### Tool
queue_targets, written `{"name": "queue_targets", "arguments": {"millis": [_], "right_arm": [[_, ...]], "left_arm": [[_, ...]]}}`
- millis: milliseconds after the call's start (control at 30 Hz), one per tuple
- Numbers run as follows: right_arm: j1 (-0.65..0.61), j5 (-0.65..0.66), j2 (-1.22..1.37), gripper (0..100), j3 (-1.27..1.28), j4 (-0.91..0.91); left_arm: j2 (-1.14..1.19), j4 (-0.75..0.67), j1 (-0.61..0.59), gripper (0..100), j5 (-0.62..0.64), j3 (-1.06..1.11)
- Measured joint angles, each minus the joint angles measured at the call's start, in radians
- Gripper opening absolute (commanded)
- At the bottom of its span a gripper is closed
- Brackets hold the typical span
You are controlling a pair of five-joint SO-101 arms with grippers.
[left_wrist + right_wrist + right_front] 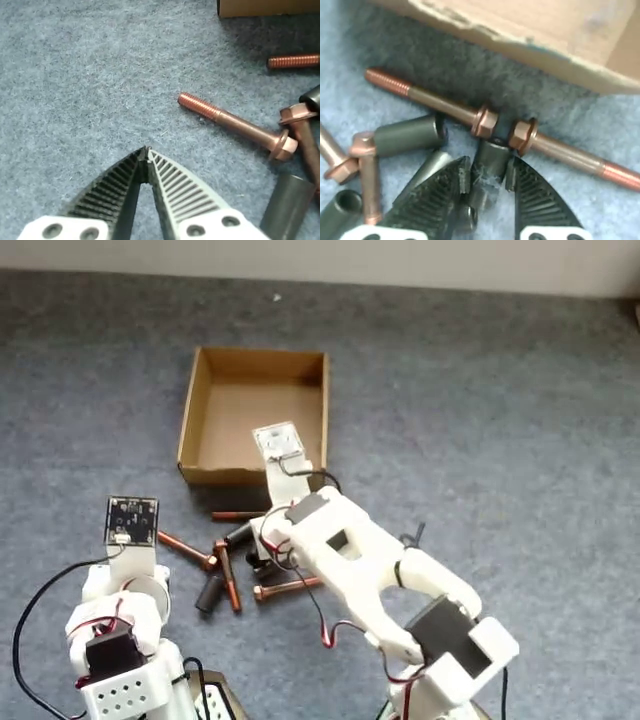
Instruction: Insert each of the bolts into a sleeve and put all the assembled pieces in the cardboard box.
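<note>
The cardboard box (255, 415) stands open at the back of the grey carpet. In front of it lie several copper bolts (185, 550) and dark sleeves (210, 592) in a loose pile. My right gripper (487, 172) is down in that pile, closing on a dark sleeve (489, 157) that lies end-on against two bolt heads. Those two bolts (420, 95) (570, 150) lie head to head along the box wall (520, 30). My left gripper (146, 152) is shut and empty, low over bare carpet, short of a bolt (235, 127) and beside a sleeve (287, 207).
A second sleeve (410, 135) and a bolt (365, 175) lie close beside the right gripper's fingers. The right arm (380, 580) slants across the pile's right side. Open carpet spreads to the left and right of the box.
</note>
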Motion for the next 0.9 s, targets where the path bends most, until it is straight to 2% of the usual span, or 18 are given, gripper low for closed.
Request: {"name": "queue_targets", "arguments": {"millis": [67,167,400,667,900], "right_arm": [[0.005,0.000,0.021,10.5,-0.017,-0.002],[0.006,0.000,0.051,0.5,-0.044,0.018],[0.011,0.058,0.046,0.4,-0.144,0.241],[0.025,0.066,-0.304,0.4,-0.150,0.436],[0.143,0.066,-0.647,0.4,-0.012,0.491]], "left_arm": [[0.000,0.000,0.000,1,0.002,0.000],[0.000,0.000,0.000,1,0.002,0.003],[0.000,0.000,0.000,1,0.000,0.003],[0.000,0.000,0.000,1,0.000,0.003],[0.000,0.000,0.000,1,0.000,-0.103]]}}
